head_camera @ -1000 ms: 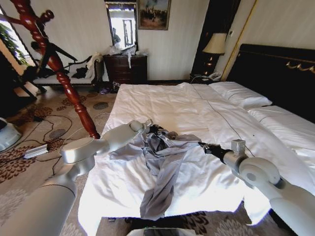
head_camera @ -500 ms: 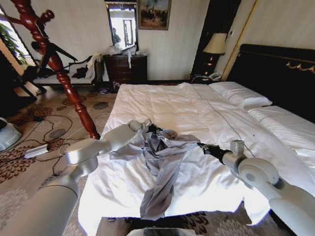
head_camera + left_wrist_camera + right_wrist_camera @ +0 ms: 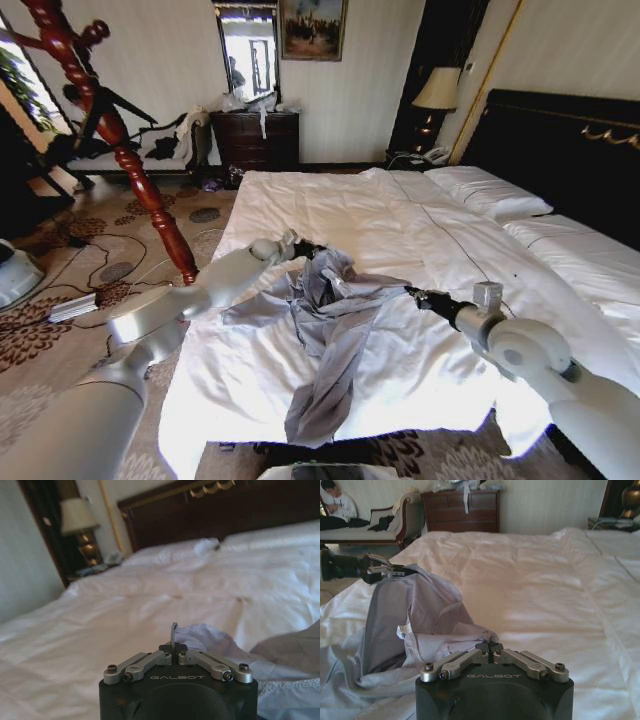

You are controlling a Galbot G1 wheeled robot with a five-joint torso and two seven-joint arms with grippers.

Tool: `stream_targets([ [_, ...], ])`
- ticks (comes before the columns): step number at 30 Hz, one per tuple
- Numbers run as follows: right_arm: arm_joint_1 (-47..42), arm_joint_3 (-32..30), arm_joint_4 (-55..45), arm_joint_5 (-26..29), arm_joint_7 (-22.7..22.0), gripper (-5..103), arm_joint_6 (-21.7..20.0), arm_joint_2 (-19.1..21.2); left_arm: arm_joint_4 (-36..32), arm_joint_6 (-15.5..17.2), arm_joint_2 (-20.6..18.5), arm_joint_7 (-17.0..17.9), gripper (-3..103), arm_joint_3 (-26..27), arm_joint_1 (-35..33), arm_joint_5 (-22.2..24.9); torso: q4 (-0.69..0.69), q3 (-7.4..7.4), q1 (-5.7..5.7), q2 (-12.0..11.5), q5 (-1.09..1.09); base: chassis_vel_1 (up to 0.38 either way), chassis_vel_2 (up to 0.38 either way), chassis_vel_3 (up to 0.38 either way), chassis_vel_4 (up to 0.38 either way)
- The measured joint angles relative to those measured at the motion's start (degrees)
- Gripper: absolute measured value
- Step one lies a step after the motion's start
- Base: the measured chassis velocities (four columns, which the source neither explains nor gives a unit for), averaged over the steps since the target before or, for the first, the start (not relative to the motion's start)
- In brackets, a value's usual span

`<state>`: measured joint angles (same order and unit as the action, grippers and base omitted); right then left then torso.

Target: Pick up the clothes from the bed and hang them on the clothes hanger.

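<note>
Grey shirt lies crumpled on the bed, near its foot edge, one long part trailing over the edge toward the floor. Left hand is at the shirt's upper bunch, fingers closed on a thin fold of grey cloth that sticks up between them; the cloth is raised there, as the right wrist view shows. Right hand sits at the shirt's other side, fingers pinched together on a fold of grey cloth. White label shows inside the bunched fabric. Shirt is stretched slightly between the two hands. White pillows lie by the black headboard, well apart from the shirt.
</note>
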<state>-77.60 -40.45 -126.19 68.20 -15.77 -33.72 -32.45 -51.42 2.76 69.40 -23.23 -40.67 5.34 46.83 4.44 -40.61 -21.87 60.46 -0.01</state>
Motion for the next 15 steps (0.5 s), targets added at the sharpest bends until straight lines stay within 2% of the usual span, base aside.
stream_targets([
  [2, 0.08, -0.42, -0.12, 0.02, 0.00, 0, 0.03, 0.25, -1.27, 0.42, -0.61, 0.66, 0, 0.49, 0.00, 0.82, 0.00, 0.00, 0.00, 0.00, 0.00, 0.000, 0.000, 0.000, 0.000],
  [4, 0.30, -1.68, -0.37, 0.41, 0.00, 0, 0.08, 0.98, -5.77, 2.60, -2.28, 3.65, 0, 2.82, 0.11, 4.08, 0.03, 0.00, 0.00, 0.00, 0.00, 0.000, 0.000, 0.000, 0.000],
  [5, 0.30, -1.68, -0.37, 0.41, 0.00, 0, 0.08, 0.98, -5.77, 2.60, -2.28, 3.65, 0, 2.82, 0.11, 4.08, 0.03, 0.00, 0.00, 0.00, 0.00, 0.000, 0.000, 0.000, 0.000],
  [8, 1.18, -3.36, -0.38, 1.68, -0.35, 0, 0.33, 2.01, -10.59, 4.99, -3.70, 7.26, 0, 6.52, 0.93, 7.95, 0.03, 0.00, 0.00, 0.00, 0.00, 0.000, 0.000, 0.000, 0.000],
  [11, 1.44, -5.15, -0.20, 2.74, -0.58, 0, 0.55, 3.17, -12.70, 5.54, -4.25, 8.69, 0, 7.88, 2.06, 9.40, 0.01, 0.00, 0.00, 0.00, 0.01, 0.000, 0.000, 0.000, 0.000],
  [13, 1.24, -9.21, 0.11, 4.46, -0.72, 0, 0.84, 5.83, -15.21, 5.93, -4.83, 10.72, 0, 8.99, 3.86, 10.96, 0.05, 0.00, 0.00, 0.00, 0.01, 0.000, 0.000, 0.000, 0.000],
  [15, 1.23, -10.41, 0.24, 5.24, -0.81, 0, 0.88, 6.75, -15.96, 6.06, -5.07, 11.37, 0, 9.35, 4.31, 11.35, 0.06, 0.00, 0.00, 0.00, 0.01, 0.000, 0.000, 0.000, 0.000],
])
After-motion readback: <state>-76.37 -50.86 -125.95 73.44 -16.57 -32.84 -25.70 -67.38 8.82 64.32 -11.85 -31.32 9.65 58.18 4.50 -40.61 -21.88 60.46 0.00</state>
